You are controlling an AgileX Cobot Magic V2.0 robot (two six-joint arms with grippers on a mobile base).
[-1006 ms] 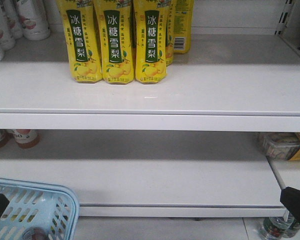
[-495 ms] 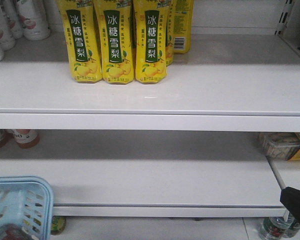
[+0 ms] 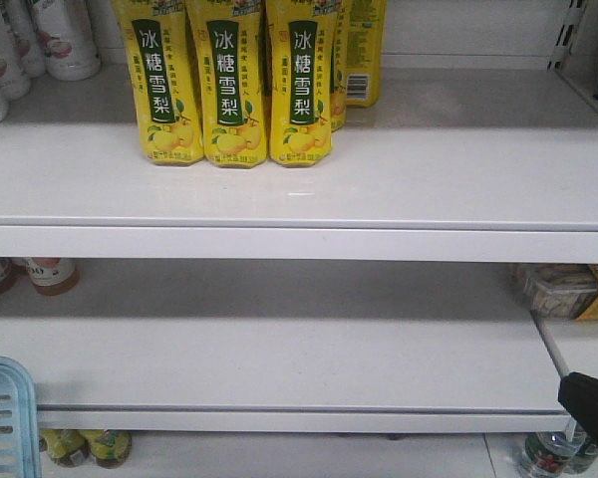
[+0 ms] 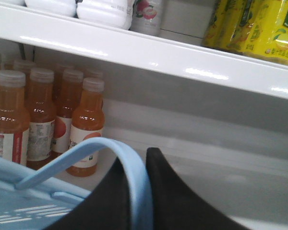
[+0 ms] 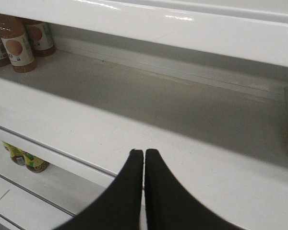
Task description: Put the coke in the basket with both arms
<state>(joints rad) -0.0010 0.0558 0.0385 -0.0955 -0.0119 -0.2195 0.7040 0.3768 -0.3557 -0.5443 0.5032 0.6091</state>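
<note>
1. The left claw point(image 4: 134, 201) is pinched narrow on the flat blue handle point(image 4: 127, 163) of the basket point(image 4: 19, 201); its two black fingers press the handle from either side, with the basket's slotted wall just below and to the left.
2. The right claw point(image 5: 144, 163) holds nothing, its two black tips drawn together with only a thin slit between them, above the front of the white lower shelf point(image 5: 173, 120).
3. In the front view only a corner of the basket point(image 3: 5, 418) shows at the bottom left edge, and a black part of the right arm point(image 3: 593, 403) shows at the bottom right.
4. The coke cannot be seen in any view, so where it lies cannot be told.
5. Behind the basket handle stand orange juice bottles point(image 4: 86, 129) on the lower shelf.
6. Farther up, yellow pear drink bottles point(image 3: 234, 85) stand in a row on the upper shelf point(image 3: 399, 179).
7. Against a second ago, the basket has slid left and mostly out of the front view, uncovering small bottles point(image 3: 85, 446) under the lower shelf; the right arm has stayed put.
</note>
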